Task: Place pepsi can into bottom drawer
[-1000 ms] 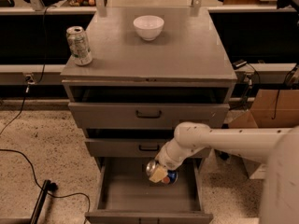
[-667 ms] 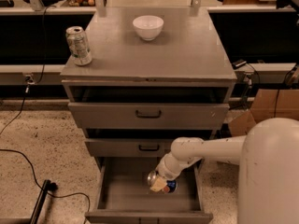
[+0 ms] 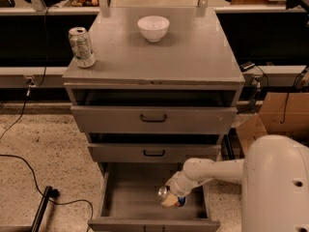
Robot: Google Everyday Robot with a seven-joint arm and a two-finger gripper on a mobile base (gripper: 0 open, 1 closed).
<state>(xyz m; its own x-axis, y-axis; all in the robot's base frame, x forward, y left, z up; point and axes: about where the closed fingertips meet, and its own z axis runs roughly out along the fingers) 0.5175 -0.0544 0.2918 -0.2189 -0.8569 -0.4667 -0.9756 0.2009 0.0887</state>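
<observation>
Placing step: the gripper [image 3: 171,200] sits low inside the open, deep grey metal bottom drawer [image 3: 128,195], fingers pinching the tilted small blue aluminium pepsi can [image 3: 165,193]. Next, I judge: lower it, then release.

The arm [image 3: 212,168] stretches low, its tool [image 3: 171,198] inside the bottom drawer [image 3: 126,197] clamping the pepsi can [image 3: 163,193].

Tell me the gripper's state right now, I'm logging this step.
The gripper is closed on the pepsi can, low inside the open bottom drawer.
</observation>
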